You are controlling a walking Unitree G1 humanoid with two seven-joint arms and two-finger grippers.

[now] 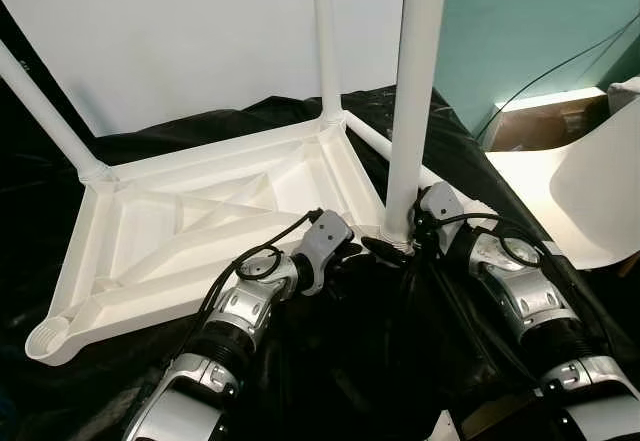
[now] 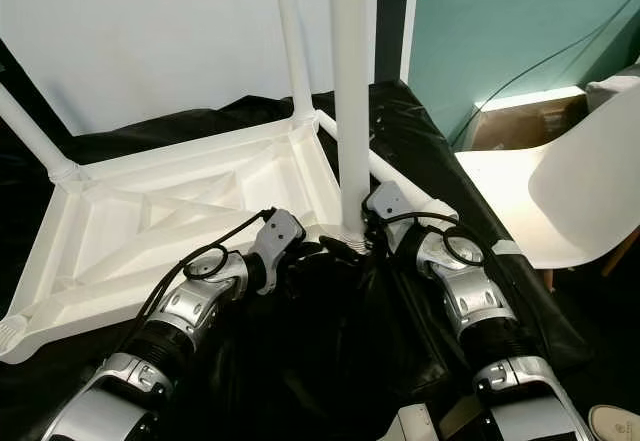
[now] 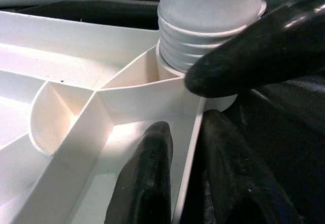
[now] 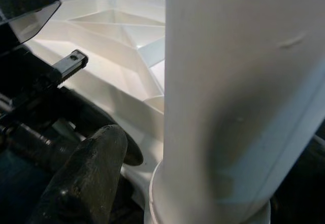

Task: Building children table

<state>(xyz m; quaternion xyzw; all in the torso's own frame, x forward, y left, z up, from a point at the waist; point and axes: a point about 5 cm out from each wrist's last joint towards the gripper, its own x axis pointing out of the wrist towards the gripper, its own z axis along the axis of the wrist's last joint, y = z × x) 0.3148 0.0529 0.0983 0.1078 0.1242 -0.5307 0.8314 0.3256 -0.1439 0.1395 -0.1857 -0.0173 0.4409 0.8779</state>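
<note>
Looking down and forward from the head, both eyes sharing the upturned white tabletop (image 1: 200, 231) and near leg (image 1: 415, 101); pressed close at each wrist, facing along black fingers (image 3: 144, 183) at that leg's threaded base (image 3: 203, 36)

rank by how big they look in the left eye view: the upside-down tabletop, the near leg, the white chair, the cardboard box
1. tabletop
2. near leg, though nearness to the camera enlarges it
3. white chair, cut by the frame edge
4. cardboard box, partly hidden

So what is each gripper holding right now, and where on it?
Right gripper grips the near table leg at its base; left gripper pinches the tabletop rim beside that socket.
</note>
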